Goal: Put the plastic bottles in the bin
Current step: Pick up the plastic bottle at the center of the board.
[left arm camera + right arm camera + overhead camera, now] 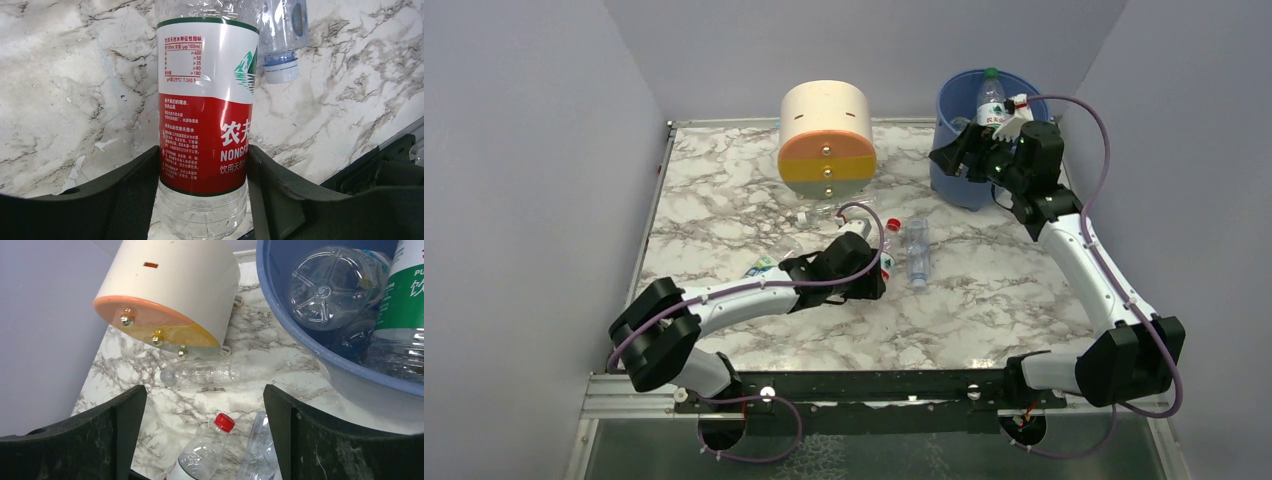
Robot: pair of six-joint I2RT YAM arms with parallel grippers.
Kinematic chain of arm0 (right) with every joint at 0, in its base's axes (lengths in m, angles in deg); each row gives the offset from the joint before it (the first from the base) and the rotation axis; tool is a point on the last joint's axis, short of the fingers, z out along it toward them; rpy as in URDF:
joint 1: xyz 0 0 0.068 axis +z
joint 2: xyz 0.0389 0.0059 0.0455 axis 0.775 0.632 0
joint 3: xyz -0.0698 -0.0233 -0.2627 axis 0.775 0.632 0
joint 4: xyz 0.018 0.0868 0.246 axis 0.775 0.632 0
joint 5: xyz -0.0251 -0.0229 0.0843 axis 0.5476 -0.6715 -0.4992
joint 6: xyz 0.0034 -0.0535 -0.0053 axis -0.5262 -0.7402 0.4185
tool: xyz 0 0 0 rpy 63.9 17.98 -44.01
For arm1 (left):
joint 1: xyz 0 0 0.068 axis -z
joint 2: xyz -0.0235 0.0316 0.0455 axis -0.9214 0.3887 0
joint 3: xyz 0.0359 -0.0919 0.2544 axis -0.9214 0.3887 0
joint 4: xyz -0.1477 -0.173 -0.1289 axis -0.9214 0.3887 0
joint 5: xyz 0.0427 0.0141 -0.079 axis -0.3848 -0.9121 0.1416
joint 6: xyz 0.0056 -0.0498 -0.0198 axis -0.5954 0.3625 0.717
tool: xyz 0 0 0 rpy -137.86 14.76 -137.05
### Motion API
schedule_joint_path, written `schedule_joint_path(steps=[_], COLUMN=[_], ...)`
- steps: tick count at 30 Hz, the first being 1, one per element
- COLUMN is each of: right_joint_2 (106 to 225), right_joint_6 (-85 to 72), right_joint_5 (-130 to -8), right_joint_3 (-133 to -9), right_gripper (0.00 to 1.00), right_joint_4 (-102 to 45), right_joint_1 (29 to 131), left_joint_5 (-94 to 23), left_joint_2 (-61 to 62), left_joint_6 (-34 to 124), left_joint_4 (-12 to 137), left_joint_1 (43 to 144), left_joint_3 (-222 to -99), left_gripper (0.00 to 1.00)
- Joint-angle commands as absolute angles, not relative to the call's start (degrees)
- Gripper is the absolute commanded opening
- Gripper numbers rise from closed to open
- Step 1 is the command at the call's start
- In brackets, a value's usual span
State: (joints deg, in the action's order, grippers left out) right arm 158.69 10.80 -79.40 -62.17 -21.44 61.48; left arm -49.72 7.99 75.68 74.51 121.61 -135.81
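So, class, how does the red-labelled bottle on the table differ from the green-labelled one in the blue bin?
The red-labelled bottle lies on the table, gripped by the left end effector; the green-labelled bottle stands upright in the bin, ungripped. Caps: red versus green. Both are clear plastic.

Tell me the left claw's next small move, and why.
Probably lift straight up: the left claw looks closed on the red-labelled bottle, lying on the table away from the blue bin, another bottle close beside.
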Motion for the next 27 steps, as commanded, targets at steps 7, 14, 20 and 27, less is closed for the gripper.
schedule_joint_path(steps=[7,14,20,27], right_joint_2=[159.9,161.2,163.7,166.8], right_joint_6=[13.5,15.9,18.2,19.5], right_joint_5=[-84.1,-87.0,-88.1,-88.3], right_joint_3=[-58.8,-57.3,-56.8,-56.9], right_gripper=[0.89,0.9,0.91,0.92], right_joint_4=[-24.2,-25.7,-26.4,-27.2], right_joint_1=[62.8,64.0,66.5,69.7], left_joint_5=[-53.2,-54.3,-54.8,-55.0], left_joint_2=[-0.5,-4.2,-6.0,-8.0], left_joint_6=[74.9,74.3,74.2,73.7], left_joint_4=[76.6,77.8,78.1,78.0], left_joint_1=[121.5,121.5,121.5,121.5], left_joint_3=[-135.0,-135.2,-135.2,-135.2], left_gripper=[0.62,0.62,0.62,0.62])
